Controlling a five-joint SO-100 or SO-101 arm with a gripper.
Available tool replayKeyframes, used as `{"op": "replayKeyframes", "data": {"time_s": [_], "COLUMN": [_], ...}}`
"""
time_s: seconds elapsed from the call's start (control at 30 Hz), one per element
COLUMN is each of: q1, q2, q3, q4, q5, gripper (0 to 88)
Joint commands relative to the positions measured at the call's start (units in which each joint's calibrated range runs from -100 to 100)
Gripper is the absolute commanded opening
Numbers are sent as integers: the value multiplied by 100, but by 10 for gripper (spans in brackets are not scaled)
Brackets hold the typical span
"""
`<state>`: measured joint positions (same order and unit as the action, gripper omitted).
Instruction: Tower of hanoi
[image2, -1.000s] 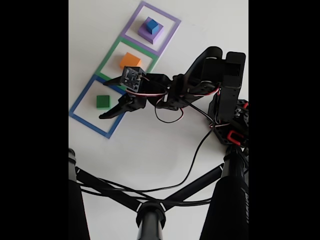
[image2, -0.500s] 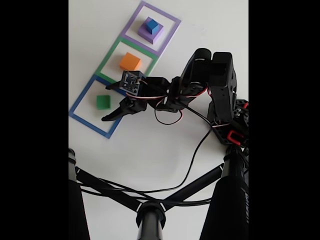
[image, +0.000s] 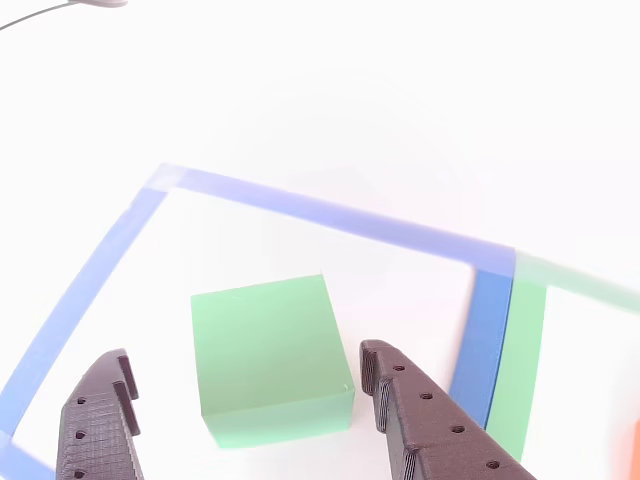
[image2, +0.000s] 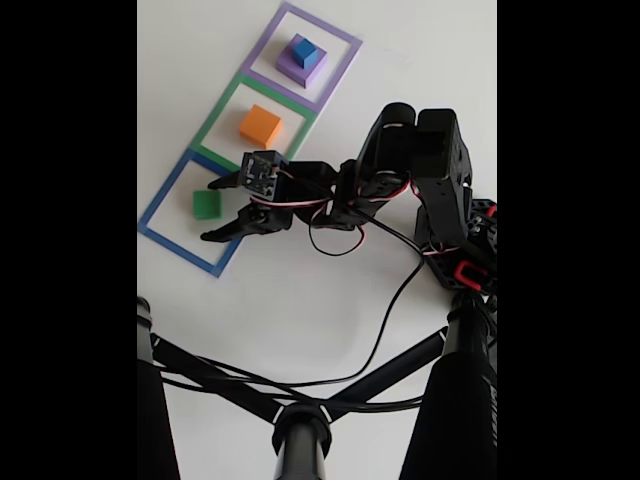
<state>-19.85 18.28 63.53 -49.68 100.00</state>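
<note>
The green cube (image2: 206, 204) rests inside the blue square outline (image2: 160, 205) on the white table. My gripper (image2: 213, 210) is open at the cube's right side, with one finger above and one below it in the fixed view. In the other view the green cube (image: 268, 355) lies between the two black fingertips (image: 415, 415) of the gripper (image: 245, 355), with gaps on both sides. The orange cube (image2: 260, 125) sits in the green outline. The small blue cube (image2: 303, 48) stands on the pale-purple slab (image2: 297, 70) inside the purple outline.
The arm's base (image2: 465, 250) stands at the right with a black cable (image2: 385, 330) trailing over the table. Black tripod legs (image2: 300, 420) cross the bottom of the fixed view. The blue outline's line (image: 330, 212) runs behind the cube.
The gripper's upper finger has moved down in the fixed view toward the green cube and the fingers now flank the cube. The arm's upper links have shifted a little left. The blocks have not moved.
</note>
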Motion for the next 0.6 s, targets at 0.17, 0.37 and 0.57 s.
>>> {"op": "replayKeyframes", "data": {"time_s": [0.17, 0.37, 0.57], "q1": [-95, -143, -143], "q2": [-7, 41, -47], "q3": [-217, -317, -326], "q4": [-166, -255, -239], "q5": [0, 0, 0], "gripper": [137, 96, 81]}}
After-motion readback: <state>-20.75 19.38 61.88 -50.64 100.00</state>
